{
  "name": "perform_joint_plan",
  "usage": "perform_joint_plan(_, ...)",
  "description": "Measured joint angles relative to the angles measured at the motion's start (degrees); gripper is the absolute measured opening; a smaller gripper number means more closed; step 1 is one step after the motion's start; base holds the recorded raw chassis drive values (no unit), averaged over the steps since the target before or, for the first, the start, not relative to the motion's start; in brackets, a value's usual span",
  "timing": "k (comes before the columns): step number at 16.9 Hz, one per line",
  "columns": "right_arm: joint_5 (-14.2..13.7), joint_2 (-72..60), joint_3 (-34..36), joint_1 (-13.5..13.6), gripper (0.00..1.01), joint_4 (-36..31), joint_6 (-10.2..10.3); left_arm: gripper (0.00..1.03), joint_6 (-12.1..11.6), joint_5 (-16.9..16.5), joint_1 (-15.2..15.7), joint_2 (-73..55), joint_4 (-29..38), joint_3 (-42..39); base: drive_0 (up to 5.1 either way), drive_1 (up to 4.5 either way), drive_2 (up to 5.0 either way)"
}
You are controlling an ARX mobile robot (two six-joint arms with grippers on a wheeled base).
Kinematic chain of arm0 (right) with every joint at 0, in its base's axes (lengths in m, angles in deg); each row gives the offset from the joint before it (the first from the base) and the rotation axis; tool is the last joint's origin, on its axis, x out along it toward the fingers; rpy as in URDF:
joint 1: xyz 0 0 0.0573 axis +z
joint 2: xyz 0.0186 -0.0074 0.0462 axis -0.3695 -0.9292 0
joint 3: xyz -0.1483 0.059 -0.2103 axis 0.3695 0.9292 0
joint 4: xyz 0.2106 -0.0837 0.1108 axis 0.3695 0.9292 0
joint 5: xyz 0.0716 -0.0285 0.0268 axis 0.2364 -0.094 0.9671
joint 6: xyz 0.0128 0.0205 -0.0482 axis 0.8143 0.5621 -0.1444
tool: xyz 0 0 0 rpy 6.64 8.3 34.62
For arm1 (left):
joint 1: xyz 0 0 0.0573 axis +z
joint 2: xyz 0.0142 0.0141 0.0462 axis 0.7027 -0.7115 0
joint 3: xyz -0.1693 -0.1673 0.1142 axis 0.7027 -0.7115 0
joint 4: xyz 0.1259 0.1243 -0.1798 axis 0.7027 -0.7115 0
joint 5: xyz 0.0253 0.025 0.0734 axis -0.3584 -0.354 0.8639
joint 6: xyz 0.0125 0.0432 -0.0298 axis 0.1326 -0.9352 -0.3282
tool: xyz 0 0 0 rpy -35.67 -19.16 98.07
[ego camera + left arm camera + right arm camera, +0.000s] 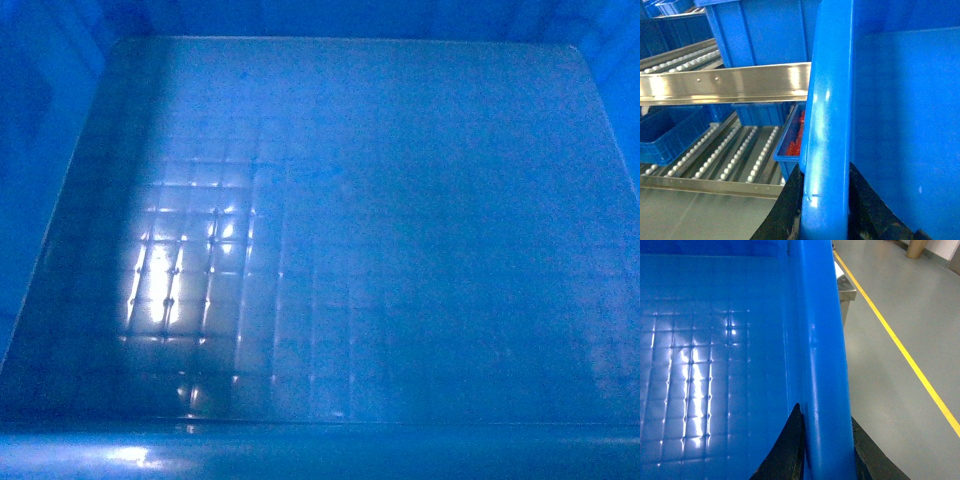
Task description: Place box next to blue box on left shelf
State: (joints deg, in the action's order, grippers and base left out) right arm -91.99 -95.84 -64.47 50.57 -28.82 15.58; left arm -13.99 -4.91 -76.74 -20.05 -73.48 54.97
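Observation:
The box (400, 250) fills the head view, which looks down onto its faint grid floor and blue walls. In the left wrist view my left gripper (825, 172) is shut on the box's thick left rim (827, 115), one black finger on each side. My right gripper (825, 412) is shut on the right rim (820, 340) in the same way. The box is held off the ground between both arms. To its left is the left shelf (735, 150), a grey rack with rows of white rollers. A large blue box (760, 35) stands on the shelf's upper level.
A steel rail (730, 82) crosses in front of the shelf. On the lower rollers sit a small blue bin with red parts (790, 145) and a low blue bin (670, 132). To the right lies grey floor (890, 380) with a yellow line (905, 355).

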Motion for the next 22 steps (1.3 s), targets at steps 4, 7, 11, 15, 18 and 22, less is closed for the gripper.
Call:
perform_joint_plan(4,-0.02,0.02,0.02,0.00,0.13,-0.04,0.02,0.16,0.00,0.00,0.00,0.00,0.17,0.00,-5.1,2.38,2.4)
perform_joint_plan(7,-0.02,0.00,0.02,0.00,0.13,0.13,0.02,0.16,-0.11,0.00,0.00,0.00,-0.07,0.00,-5.0,2.41,2.4)
perform_joint_plan(11,0.04,0.00,0.04,0.00,0.13,0.09,0.02,0.16,0.02,0.02,0.00,0.02,-0.07,0.00,-5.1,2.33,2.3)
perform_joint_plan(15,0.04,0.02,0.04,0.00,0.13,0.15,0.02,0.16,-0.02,0.00,0.00,0.00,-0.04,0.00,-5.0,2.43,2.4)
perform_joint_plan(18,0.11,0.00,0.07,0.00,0.13,0.17,0.07,0.16,-0.09,0.04,0.00,0.00,-0.04,0.00,-5.1,2.37,2.4)
perform_joint_plan(22,0.02,0.00,0.07,0.00,0.13,0.09,0.02,0.16,0.00,-0.02,0.00,0.00,0.00,0.00,-5.0,2.46,2.5)
